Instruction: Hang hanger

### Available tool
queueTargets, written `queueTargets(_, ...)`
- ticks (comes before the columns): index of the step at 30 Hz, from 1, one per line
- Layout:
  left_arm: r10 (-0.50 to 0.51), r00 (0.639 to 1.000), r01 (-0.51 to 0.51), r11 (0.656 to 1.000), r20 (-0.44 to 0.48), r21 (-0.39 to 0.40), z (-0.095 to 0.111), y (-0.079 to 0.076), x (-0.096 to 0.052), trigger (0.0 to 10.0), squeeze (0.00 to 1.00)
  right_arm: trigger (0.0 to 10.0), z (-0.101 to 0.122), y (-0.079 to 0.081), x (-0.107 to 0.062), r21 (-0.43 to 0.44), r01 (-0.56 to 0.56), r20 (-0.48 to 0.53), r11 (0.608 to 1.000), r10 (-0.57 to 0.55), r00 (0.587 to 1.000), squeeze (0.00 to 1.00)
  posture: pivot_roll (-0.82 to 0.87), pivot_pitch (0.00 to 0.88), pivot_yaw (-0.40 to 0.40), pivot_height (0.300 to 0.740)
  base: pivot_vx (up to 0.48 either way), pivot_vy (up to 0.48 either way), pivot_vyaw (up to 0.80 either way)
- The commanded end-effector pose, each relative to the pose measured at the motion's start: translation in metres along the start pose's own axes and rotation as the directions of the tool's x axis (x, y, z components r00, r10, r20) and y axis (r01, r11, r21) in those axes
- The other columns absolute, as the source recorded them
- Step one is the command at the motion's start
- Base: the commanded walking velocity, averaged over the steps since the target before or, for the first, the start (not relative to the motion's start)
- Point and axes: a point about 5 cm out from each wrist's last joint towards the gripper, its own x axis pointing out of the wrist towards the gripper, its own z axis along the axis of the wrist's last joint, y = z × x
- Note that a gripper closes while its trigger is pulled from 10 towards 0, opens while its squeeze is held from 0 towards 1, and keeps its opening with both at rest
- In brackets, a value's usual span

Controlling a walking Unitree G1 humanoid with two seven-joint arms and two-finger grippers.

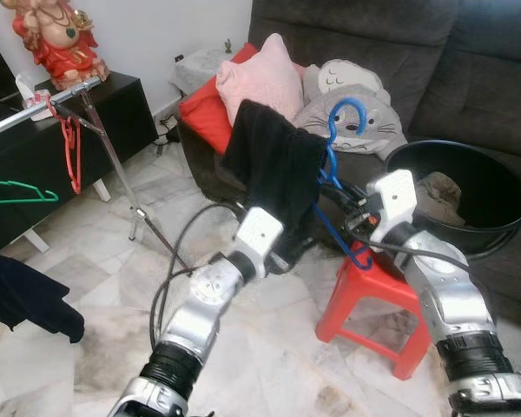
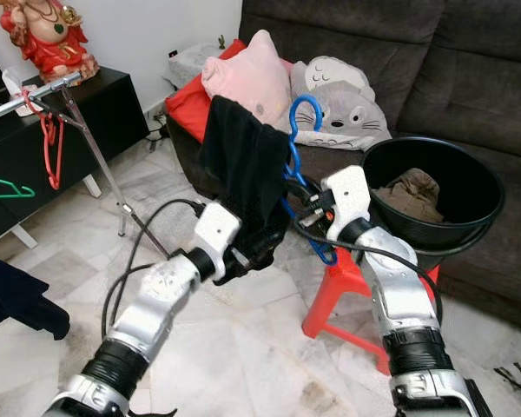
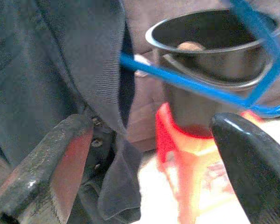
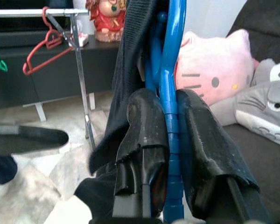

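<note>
Hanger point(image 4: 170, 84) clamped in right gripper point(image 4: 172, 135) jaws; left gripper point(image 3: 149, 154) jaws open beside cloth point(image 1: 273, 165). Risk: cloth slipping off before rail point(image 1: 35, 111) is reached.

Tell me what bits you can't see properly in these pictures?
- Lower part of the blue plastic hanger: left eye view, covered by the black garment.
- Contents of the round black basket: only a brown lump shows, the rim hides the rest.
- Green hanger: cut off by the picture's edge.
- Left wrist view: blurred.
</note>
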Motion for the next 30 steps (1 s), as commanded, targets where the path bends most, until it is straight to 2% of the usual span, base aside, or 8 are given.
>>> queueTargets(1, 0.046, 0.999, -0.046, 0.998, -0.018, 0.045, 0.002, 0.008, 0.003, 10.0, 0.0, 0.0, 0.012, -0.005, 0.003, 0.007, 0.025, 0.056, 1.0, -0.026, 0.998, 0.0, -0.18, 0.0, 0.022, 0.74, 0.0, 0.0, 0.0)
queueTargets(5, 0.157, 0.986, -0.154, 0.985, -0.047, 0.073, 0.003, 0.015, 0.01, 10.0, 0.0, 0.0, 0.015, -0.001, 0.005, 0.013, 0.013, 0.064, 1.0, -0.014, 0.998, 0.0, -0.19, 0.0, 0.023, 0.74, 0.0, 0.0, 0.0)
queueTargets(9, 0.209, 0.977, -0.205, 0.976, -0.045, 0.075, 0.007, 0.014, 0.015, 10.0, 0.0, 0.0, 0.015, 0.004, 0.007, 0.016, -0.009, 0.063, 1.0, 0.008, 0.998, 0.0, -0.19, 0.0, 0.016, 0.74, 0.0, 0.0, 0.0)
queueTargets(18, 0.194, 0.977, -0.187, 0.979, -0.087, 0.08, 0.003, 0.006, 0.021, 10.0, 0.0, 0.0, 0.014, 0.02, 0.012, 0.033, -0.068, 0.062, 0.997, 0.066, 0.996, 0.0, -0.19, 0.027, 0.018, 0.74, 0.0, 0.0, 0.0)
queueTargets(22, 0.222, 0.968, -0.213, 0.973, -0.115, 0.083, 0.001, 0.009, 0.022, 10.0, 0.0, 0.0, 0.015, 0.024, 0.014, 0.038, -0.083, 0.065, 0.996, 0.08, 0.995, 0.0, -0.19, 0.042, 0.022, 0.74, 0.0, 0.0, 0.0)
queueTargets(25, 0.251, 0.951, -0.24, 0.967, -0.18, 0.084, -0.006, 0.013, 0.021, 10.0, 0.0, 0.0, 0.013, 0.03, 0.015, 0.046, -0.094, 0.056, 0.994, 0.092, 0.994, 0.0, -0.19, 0.053, 0.027, 0.74, 0.0, 0.0, 0.0)
queueTargets(30, 0.314, 0.924, -0.3, 0.949, -0.218, 0.096, -0.012, 0.021, 0.018, 10.0, 0.0, 0.0, 0.012, 0.032, 0.014, 0.05, -0.102, 0.053, 0.994, 0.099, 0.994, 0.0, -0.19, 0.055, 0.032, 0.74, 0.0, 0.0, 0.0)
